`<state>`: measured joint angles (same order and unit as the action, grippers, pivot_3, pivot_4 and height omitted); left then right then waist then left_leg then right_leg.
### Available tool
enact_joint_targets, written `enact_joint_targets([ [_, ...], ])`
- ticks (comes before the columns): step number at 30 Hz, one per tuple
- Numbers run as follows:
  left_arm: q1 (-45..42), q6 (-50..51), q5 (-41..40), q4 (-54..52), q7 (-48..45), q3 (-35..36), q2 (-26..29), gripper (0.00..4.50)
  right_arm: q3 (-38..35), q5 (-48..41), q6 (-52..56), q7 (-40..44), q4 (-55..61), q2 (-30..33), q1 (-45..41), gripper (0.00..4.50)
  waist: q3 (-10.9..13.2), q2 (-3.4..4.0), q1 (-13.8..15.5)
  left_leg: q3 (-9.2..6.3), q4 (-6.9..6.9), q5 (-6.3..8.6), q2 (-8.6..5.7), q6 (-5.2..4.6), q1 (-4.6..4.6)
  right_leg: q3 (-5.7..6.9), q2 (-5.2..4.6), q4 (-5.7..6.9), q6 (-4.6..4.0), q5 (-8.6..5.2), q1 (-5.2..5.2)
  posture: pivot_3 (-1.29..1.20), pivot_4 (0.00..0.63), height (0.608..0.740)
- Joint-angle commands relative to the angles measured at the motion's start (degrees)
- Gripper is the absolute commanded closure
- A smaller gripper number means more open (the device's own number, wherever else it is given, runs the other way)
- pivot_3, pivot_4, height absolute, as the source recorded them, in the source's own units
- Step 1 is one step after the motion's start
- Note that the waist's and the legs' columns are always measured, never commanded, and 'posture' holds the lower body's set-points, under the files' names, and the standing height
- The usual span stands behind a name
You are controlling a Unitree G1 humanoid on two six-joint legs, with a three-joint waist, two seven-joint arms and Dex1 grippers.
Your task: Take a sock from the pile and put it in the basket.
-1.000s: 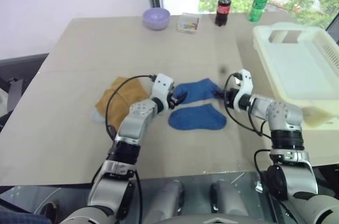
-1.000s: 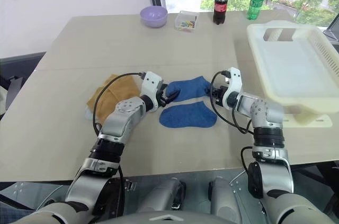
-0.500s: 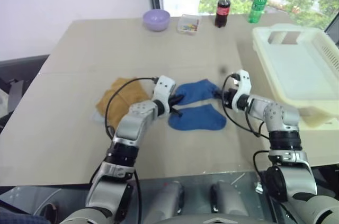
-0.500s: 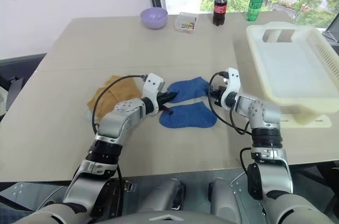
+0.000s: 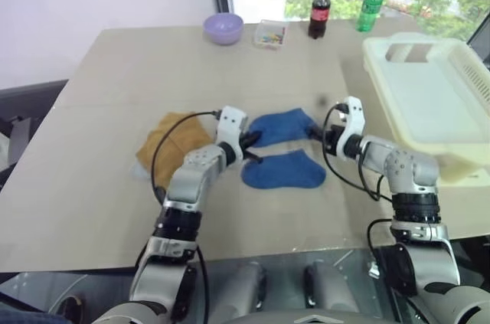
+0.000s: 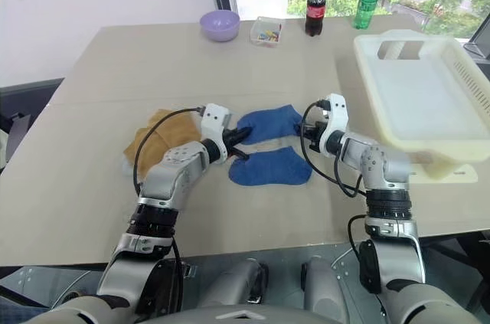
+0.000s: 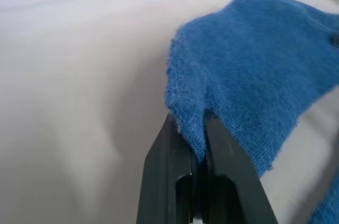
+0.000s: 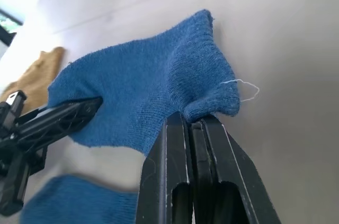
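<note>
pinching one blue sock [image 5: 281, 126] at opposite ends — left gripper [image 5: 249, 142] and right gripper [image 5: 321, 138], fingers pressed together on the fabric | second blue sock [image 5: 283, 171] flat on tabletop [image 5: 99, 194], tan socks [image 5: 170, 139] left of it | basket [image 5: 429, 102] at far right — well apart

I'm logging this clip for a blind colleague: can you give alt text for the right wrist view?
The right gripper is shut on one end of a blue sock, while the left gripper pinches its other end. The sock is stretched between them over the beige table. A tan sock lies beyond, and a second blue sock lies nearer.
</note>
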<state>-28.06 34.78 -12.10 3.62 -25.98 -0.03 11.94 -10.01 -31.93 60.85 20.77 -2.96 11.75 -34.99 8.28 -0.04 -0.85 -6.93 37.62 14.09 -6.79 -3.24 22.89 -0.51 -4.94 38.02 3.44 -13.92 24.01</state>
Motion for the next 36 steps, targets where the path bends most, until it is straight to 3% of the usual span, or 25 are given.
enact_joint_targets([
  [1, 1.07, 2.04, -3.38, -8.97, 0.12, 2.53, 1.07, 4.43, -1.35, -3.24, 3.05, 0.08, 6.47, 0.99, -0.04, 4.50, 0.00, 0.00, 0.07, 0.00, -0.02, 0.00, 0.00, 0.00, 0.00, 0.00, 0.00, -0.02, 0.00, 0.00, 0.00, 0.00, 0.150, 0.740],
  [7, 8.65, 15.31, -12.14, -25.89, -0.96, 6.50, 5.76, 4.43, -5.65, -12.26, 17.91, -0.94, 19.61, 3.22, 2.80, 4.50, 0.00, 0.01, 0.06, 0.03, -0.16, 0.00, 0.01, 0.00, 0.00, -0.04, 0.01, -0.07, -0.01, -0.01, 0.04, 0.00, 0.150, 0.740],
  [14, 20.69, 21.95, -14.92, -34.53, -1.48, 4.14, 12.35, 4.43, -9.97, -18.03, 30.67, -4.39, 33.53, 1.37, 10.14, 4.50, 0.02, 0.03, 0.17, 0.04, -0.26, 0.01, 0.04, -0.02, -0.08, -0.07, 0.02, -0.09, -0.02, -0.02, 0.03, 0.00, 0.150, 0.740],
  [18, 20.30, 22.35, -16.41, -32.32, 0.86, 3.03, 8.51, 4.43, -10.36, -19.36, 31.65, -6.57, 35.56, 0.20, 13.13, 4.50, 0.03, 0.03, 1.00, 0.02, -0.23, 0.10, 0.03, -0.18, -0.14, -0.03, 0.01, -0.07, -0.01, -0.01, -0.01, 0.00, 0.150, 0.740],
  [24, 19.67, 19.37, -13.90, -29.85, 0.60, -0.77, 8.74, 4.43, -9.31, -21.16, 31.65, -8.09, 36.95, 1.41, 16.43, 4.50, 0.03, 0.02, 1.47, 0.03, -0.27, -0.02, 0.03, 0.02, -0.15, -0.02, 0.01, -0.11, -0.01, -0.02, -0.06, 0.00, 0.150, 0.740],
  [36, 21.16, 20.11, -20.94, -34.85, -2.76, 1.13, 8.92, 4.43, -11.88, -23.49, 31.65, -8.77, 37.86, 3.20, 16.45, 4.50, 0.04, 0.01, 1.57, 0.05, -0.29, 0.03, 0.04, -0.06, -0.12, -0.03, 0.00, -0.15, -0.01, -0.02, -0.04, 0.00, 0.150, 0.740],
])
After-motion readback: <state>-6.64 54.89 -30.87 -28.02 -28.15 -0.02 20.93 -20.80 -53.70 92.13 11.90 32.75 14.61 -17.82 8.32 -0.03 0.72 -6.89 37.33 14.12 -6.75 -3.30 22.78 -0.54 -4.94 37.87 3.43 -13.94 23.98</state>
